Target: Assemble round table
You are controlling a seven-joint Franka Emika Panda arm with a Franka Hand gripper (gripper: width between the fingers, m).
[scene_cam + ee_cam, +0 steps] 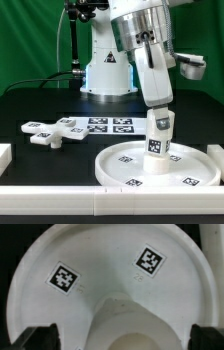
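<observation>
One leg between open fingers, inside disc rim

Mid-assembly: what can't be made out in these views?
- Whether the white plastic cylinder leg is seated in the white rimmed round disc: exterior view too small; wrist view, leg hides its foot.
- Disc's full rim: cut off by wrist view's edges.

Exterior view: bright, even overhead light. The white disc glares slightly against the black desk, and the picture is small and soft. Wrist view: dimmer, greyish, blurred throughout. The close leg is out of focus, and the lower corners are dark.
</observation>
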